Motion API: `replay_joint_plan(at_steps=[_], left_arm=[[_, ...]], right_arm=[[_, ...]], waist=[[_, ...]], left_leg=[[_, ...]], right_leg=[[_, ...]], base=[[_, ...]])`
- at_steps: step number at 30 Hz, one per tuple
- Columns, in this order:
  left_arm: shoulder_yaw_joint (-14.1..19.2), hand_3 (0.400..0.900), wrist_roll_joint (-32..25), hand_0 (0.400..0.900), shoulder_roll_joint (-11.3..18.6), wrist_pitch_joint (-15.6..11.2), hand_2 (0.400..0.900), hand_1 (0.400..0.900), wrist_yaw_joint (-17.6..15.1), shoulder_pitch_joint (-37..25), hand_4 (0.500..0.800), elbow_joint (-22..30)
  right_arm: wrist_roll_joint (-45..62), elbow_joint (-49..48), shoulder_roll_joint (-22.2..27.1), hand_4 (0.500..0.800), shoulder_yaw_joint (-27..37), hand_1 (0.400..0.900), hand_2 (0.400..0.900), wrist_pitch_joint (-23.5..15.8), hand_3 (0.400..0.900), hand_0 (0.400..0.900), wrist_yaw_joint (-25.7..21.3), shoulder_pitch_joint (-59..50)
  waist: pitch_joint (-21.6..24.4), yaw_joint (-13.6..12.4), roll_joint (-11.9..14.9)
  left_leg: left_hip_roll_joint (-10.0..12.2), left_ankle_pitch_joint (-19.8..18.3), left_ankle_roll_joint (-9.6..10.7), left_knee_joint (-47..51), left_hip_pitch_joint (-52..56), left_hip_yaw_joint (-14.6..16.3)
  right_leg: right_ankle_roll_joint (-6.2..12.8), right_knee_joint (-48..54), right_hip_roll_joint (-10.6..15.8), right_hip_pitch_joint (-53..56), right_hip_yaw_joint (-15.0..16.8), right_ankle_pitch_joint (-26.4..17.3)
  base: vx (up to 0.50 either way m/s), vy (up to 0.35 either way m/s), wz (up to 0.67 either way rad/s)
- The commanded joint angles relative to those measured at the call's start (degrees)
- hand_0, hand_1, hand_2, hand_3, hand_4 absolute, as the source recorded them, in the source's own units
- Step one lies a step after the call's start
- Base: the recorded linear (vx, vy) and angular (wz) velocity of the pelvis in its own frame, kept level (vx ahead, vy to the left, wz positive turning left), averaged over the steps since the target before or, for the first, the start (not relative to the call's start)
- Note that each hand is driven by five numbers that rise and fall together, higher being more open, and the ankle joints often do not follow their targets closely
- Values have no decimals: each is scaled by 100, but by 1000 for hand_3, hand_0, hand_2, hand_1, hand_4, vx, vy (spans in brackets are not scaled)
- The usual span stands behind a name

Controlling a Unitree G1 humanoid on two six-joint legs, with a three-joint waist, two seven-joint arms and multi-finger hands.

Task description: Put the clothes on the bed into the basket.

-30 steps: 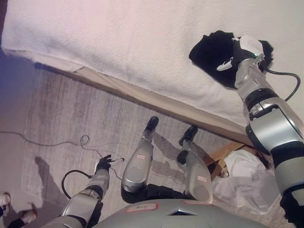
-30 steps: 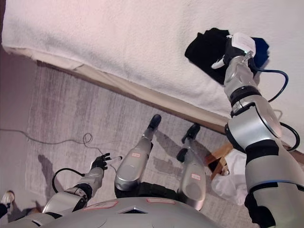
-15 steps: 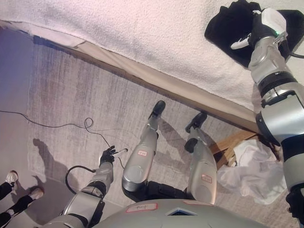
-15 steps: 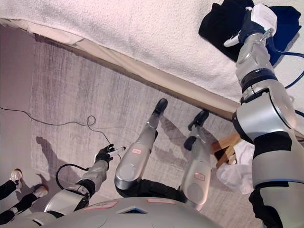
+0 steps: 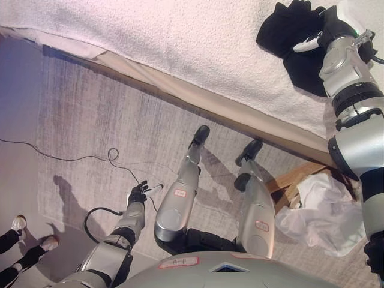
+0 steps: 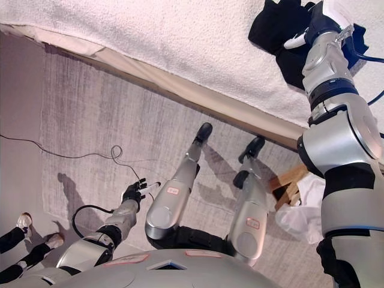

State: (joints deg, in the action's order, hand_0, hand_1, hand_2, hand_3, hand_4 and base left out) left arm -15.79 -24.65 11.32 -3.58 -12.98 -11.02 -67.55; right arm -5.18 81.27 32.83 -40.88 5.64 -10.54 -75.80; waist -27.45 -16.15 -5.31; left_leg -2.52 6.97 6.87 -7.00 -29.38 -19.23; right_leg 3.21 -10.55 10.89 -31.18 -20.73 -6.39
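The right hand (image 6: 318, 27) rests on the dark clothes (image 5: 287, 31); whether it grips them I cannot tell. The right eye view shows a blue fold beside the black. The heap lies crumpled on the white bed (image 5: 180, 42). The left hand (image 5: 137, 195) hangs loosely open over the floor (image 5: 90, 126).

Bed (image 5: 180, 36): covered in white cloth, matt, with a rough, nubbly terry-like pile; a smoother beige cloth band is seen along its lower edge.
Clothes (image 5: 285, 33): black cloth, matt, soft and crumpled.
Basket (image 5: 288, 186): light wood, smooth, bare finish; white cloth (image 5: 321, 210), thin and creased, is held in it.
Floor (image 5: 90, 120): grey carpet, matt, finely ribbed weave.
Arm (image 5: 360, 141): silver-grey shell, smooth and semi-glossy.
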Motion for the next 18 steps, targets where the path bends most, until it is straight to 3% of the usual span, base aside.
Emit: replay_joint_plan(at_steps=[1, 9, 18], left_arm=[[2, 900, -222, 900, 353, 51, 900, 900, -153, 287, 800, -367], [247, 900, -28, 900, 339, 104, 900, 900, -118, 371, 800, -616], [723, 900, 252, 900, 312, 235, 900, 900, 18, 594, 800, -935]], right_arm=[[72, -38, 90, 500, -226, 400, 400, -202, 400, 400, -96, -243], [3, -222, 143, 500, 20, 400, 400, -226, 400, 400, -125, 399], [-321, -306, 545, 500, 529, 400, 400, -206, 400, 400, 54, 1420]], waist=[[-109, 15, -53], [264, 323, 253], [1134, 930, 637]], left_leg=[[-179, 337, -291, 565, 325, 302], [-102, 144, -310, 753, 951, 660], [-14, -214, -472, 1089, 2078, 1500]], right_leg=[[177, -481, 16, 297, 426, 441], [247, 173, -137, 1011, 703, 178], [406, 908, -302, 1849, 1442, -129]], base=[[13, 19, -12], [59, 41, -31], [119, 59, -68]])
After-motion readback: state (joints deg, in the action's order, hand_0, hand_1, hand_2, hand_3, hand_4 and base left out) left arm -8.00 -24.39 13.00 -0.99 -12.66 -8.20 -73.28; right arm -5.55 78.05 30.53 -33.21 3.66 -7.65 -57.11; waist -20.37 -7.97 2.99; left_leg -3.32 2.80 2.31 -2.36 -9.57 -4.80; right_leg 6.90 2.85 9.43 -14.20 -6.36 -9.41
